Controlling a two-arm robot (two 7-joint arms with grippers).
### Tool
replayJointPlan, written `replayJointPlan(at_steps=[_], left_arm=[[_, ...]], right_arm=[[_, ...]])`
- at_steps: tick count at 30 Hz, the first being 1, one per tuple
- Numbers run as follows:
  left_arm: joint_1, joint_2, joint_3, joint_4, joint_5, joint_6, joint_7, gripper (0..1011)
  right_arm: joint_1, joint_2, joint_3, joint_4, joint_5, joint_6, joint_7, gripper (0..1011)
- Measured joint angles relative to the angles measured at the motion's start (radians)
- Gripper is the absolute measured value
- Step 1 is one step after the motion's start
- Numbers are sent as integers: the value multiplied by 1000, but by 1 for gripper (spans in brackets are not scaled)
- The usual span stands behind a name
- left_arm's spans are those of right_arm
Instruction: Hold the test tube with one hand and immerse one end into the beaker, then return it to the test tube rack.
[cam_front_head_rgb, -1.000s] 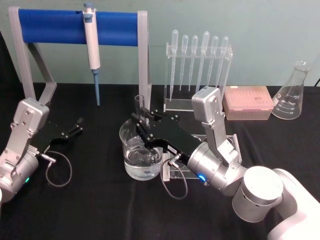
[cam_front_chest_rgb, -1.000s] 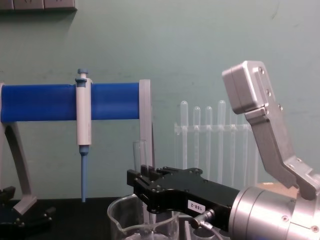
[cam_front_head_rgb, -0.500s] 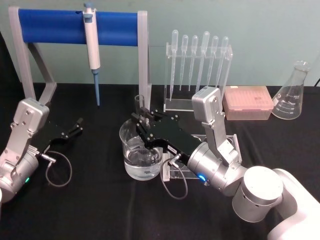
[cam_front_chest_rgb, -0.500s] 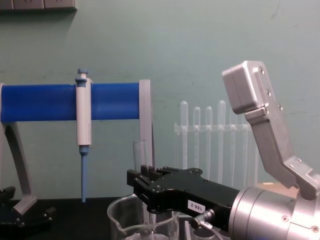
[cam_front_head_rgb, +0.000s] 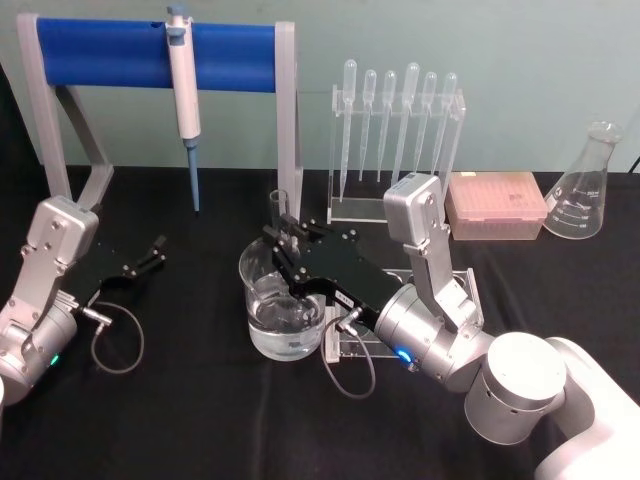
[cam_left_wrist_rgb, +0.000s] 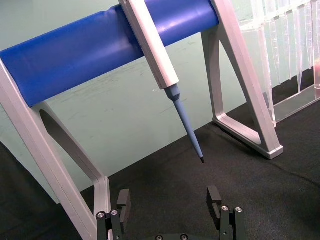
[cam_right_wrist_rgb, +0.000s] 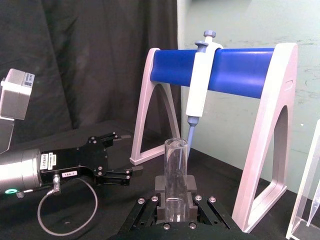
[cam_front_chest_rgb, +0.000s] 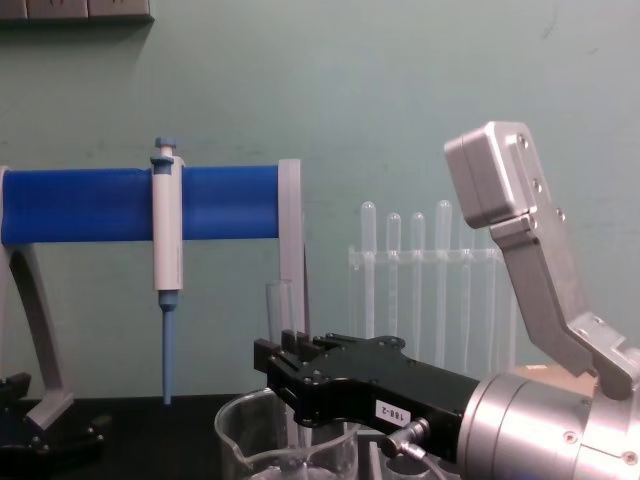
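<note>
Right gripper (cam_front_head_rgb: 284, 240) clamping upright test tube (cam_right_wrist_rgb: 176, 170) in beaker (cam_front_head_rgb: 258, 305), left gripper (cam_left_wrist_rgb: 169, 196) idle

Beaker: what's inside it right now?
Clear liquid in the beaker, plus the test tube, upright, held by the right gripper. The gripper covers the tube's lower end, so whether it reaches the liquid cannot be seen.

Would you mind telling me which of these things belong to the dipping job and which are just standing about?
In use: right gripper, shut on the test tube over the beaker; test tube rack.
Standing about: left gripper, parked open; pipettor; blue stand; pipettes; tip box; flask.
</note>
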Motion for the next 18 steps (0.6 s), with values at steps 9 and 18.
replayJointPlan(at_steps=[9,18], left_arm=[[0,0,0,0,0,0,0,1000],[0,0,0,0,0,0,0,1000]], right_arm=[[0,0,0,0,0,0,0,226],[0,0,0,0,0,0,0,226]])
